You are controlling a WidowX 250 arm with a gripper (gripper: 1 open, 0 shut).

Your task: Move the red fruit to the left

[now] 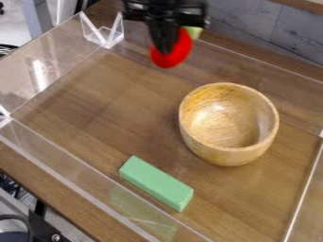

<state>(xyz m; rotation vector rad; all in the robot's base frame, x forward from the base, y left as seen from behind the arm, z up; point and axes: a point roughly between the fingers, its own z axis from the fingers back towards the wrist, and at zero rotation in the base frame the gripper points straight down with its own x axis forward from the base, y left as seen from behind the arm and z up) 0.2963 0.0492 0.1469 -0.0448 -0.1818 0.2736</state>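
The black pincer (164, 44) grips the small glossy red fruit (176, 55) aloft, eleven o'clock from the round wooden bowl (229, 152).

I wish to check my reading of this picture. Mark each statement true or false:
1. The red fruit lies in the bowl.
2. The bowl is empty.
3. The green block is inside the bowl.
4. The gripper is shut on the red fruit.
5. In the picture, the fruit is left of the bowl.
1. False. The red fruit is held by the gripper, outside the bowl, toward the far side.
2. True. Only bare wood shows inside it.
3. False. The green block lies on the wooden floor near the front, apart from the bowl.
4. True. The fingers clamp the fruit from above.
5. True. It is to the upper left of the bowl.
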